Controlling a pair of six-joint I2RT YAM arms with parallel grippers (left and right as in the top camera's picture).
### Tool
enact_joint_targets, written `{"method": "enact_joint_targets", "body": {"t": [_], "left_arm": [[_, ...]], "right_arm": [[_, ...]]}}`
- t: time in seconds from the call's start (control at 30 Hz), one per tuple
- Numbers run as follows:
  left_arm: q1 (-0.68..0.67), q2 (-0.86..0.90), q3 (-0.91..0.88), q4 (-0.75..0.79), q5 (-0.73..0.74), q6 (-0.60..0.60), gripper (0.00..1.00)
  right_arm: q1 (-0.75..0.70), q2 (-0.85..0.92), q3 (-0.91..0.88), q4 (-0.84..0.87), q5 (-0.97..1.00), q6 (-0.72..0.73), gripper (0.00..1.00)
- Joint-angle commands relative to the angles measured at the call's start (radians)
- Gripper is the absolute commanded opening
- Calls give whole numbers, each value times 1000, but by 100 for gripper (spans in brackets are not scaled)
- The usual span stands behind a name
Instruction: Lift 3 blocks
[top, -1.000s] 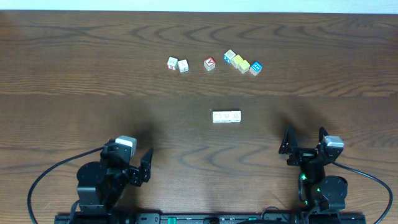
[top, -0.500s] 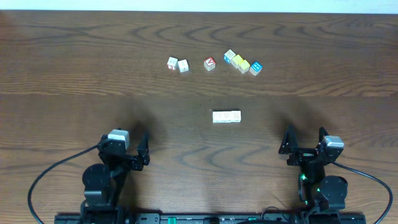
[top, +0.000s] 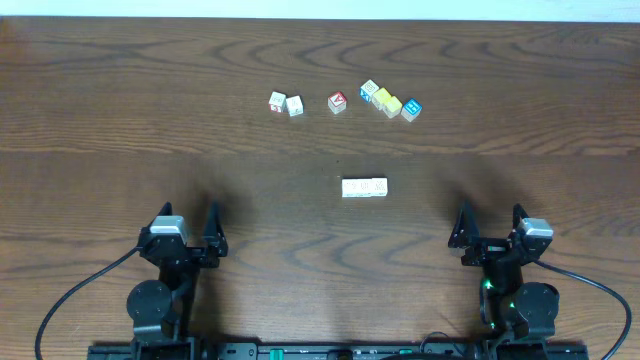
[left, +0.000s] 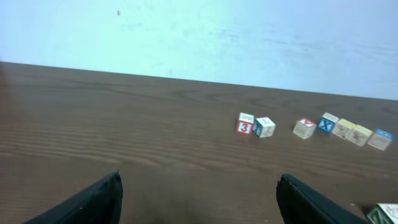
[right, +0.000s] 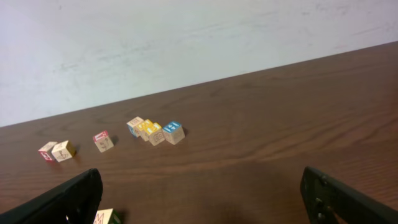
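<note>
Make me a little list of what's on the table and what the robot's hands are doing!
target blocks: three cream-white cubes, side by side in a row, mid-table
left gripper: open, empty, at the near edge
right gripper: open, empty, at the near edge
other cubes: white pair, red-faced cube, yellow-and-blue cluster, all along the far side
table: dark wood
blocks lifted: none yet

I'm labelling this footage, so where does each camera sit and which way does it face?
Overhead: above the table, looking straight down; shows left gripper, right gripper, blocks.
Left wrist: low on left arm, facing the far wall; own fingertips.
Right wrist: same on right arm; own fingertips.
Shared: both wrist views show the red-topped cube.
</note>
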Motion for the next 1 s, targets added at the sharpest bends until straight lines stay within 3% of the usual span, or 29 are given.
{"method": "enact_joint_targets", "body": {"t": [0.0,0.5,0.97], "left_arm": [[4,-9,-27,-18,-39,-13,80],[-12,-9,-27,-29,-52,-10,80],[-27,-9,-27,-31,-53,82,80]], "right_arm": [[-15,-6,-2,-4,-1,-12,99],[-15,-6,-2,-4,-1,-12,99],[-15,-6,-2,-4,-1,-12,99]]}}
